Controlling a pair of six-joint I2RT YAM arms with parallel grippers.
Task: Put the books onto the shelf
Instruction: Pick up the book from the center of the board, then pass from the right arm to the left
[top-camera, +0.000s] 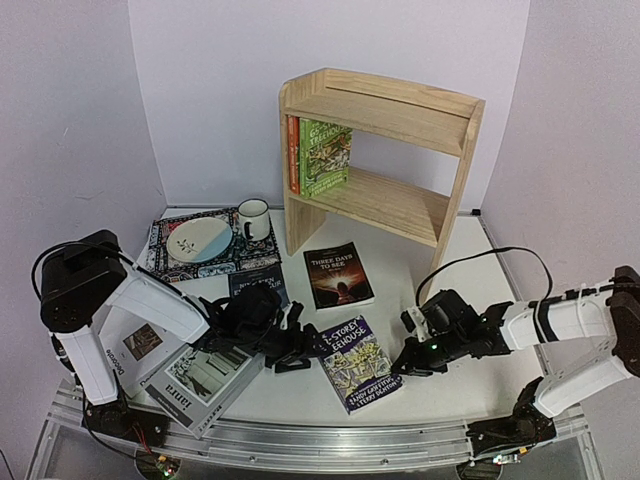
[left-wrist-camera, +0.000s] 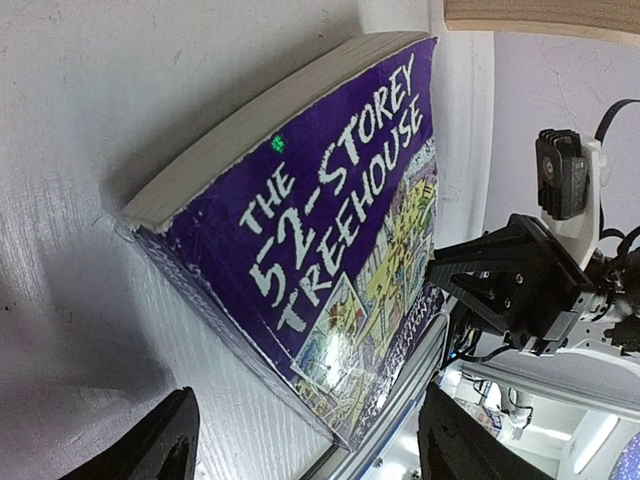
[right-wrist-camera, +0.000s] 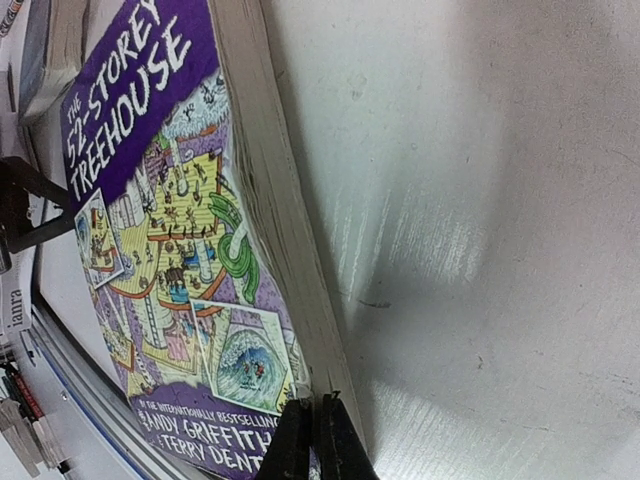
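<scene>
The purple Treehouse paperback (top-camera: 358, 365) (left-wrist-camera: 330, 230) (right-wrist-camera: 170, 230) lies flat near the table's front edge, between my two grippers. At its left side my left gripper (top-camera: 300, 350) (left-wrist-camera: 300, 440) stands open, its fingers wider than the book's corner and not touching it. My right gripper (top-camera: 400, 362) (right-wrist-camera: 315, 440) is shut, tips against the lower corner of the book's page edge. The pine shelf (top-camera: 385, 150) holds a green Treehouse book (top-camera: 325, 155) and an orange-spined one (top-camera: 294, 155) upright. The black book (top-camera: 338, 275), dark blue book (top-camera: 258, 280), grey book (top-camera: 195, 385) and white book (top-camera: 135, 345) lie on the table.
A patterned placemat (top-camera: 160, 250) with a plate (top-camera: 198, 240) and a white mug (top-camera: 253, 218) sits left of the shelf. The metal front rail (top-camera: 320, 440) runs just below the purple book. My left arm lies over part of the dark blue book.
</scene>
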